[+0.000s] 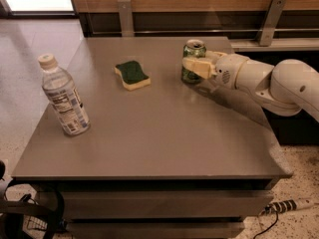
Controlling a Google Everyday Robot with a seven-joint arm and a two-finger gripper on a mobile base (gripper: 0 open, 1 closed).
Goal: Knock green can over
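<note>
Your knock is not yet done: the small green metal soda can (192, 52) stands upright at upper centre, the cream two-finger gripper (197, 66) across its front, jaws half open, whether they are moving impossible to tell.

Materials and finishes
The green can (194, 49) was shiny metal; the gripper (197, 66), against its front, was smooth cream plastic; the table (164, 133) was smooth satin grey; the water bottle (64, 101) was clear plastic.
</note>
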